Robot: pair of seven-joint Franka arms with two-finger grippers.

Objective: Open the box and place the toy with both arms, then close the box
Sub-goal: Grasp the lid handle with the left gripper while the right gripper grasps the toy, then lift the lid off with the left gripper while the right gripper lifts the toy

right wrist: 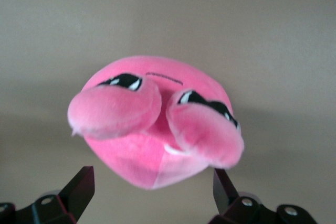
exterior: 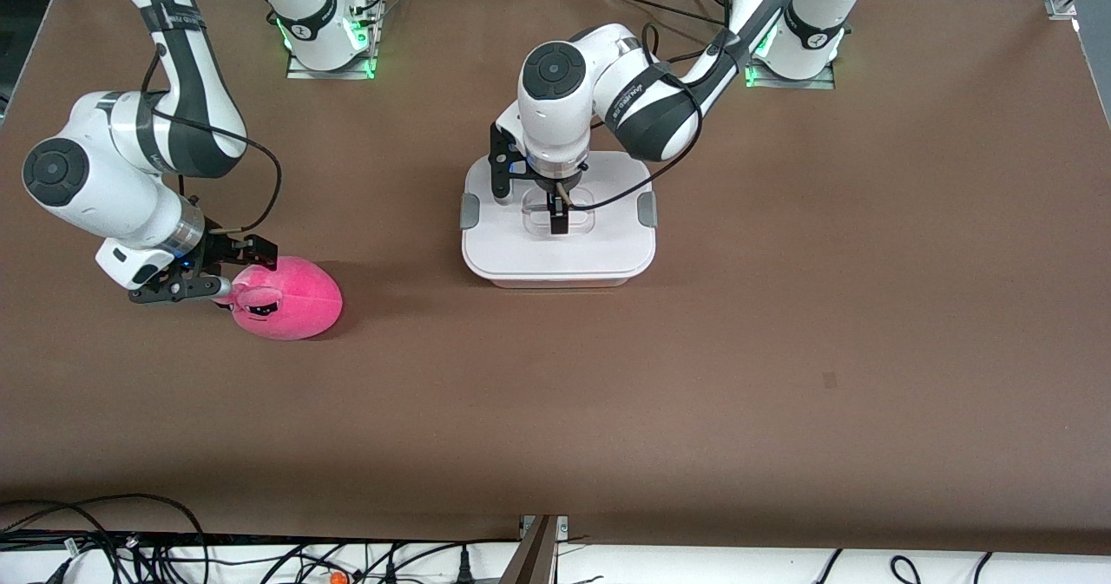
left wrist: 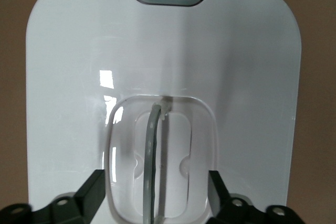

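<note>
The box [exterior: 557, 259] stands mid-table with its white lid [exterior: 608, 237] on and grey clips [exterior: 470, 211] at both ends. My left gripper [exterior: 556, 219] is low over the lid's middle. In the left wrist view it is open [left wrist: 155, 195], with its fingers [left wrist: 90, 192] on either side of the clear handle [left wrist: 152, 161] and not touching it. The pink toy [exterior: 291, 299] lies on the table toward the right arm's end. My right gripper [exterior: 236, 270] is open at its eared end. In the right wrist view [right wrist: 152, 192] the fingers [right wrist: 79, 186] flank the toy [right wrist: 152, 135] without gripping it.
The brown table [exterior: 781, 350] spreads wide around both things. Cables [exterior: 130, 541] run along the table's edge nearest the front camera. The arm bases [exterior: 330, 37] stand at the edge farthest from the front camera.
</note>
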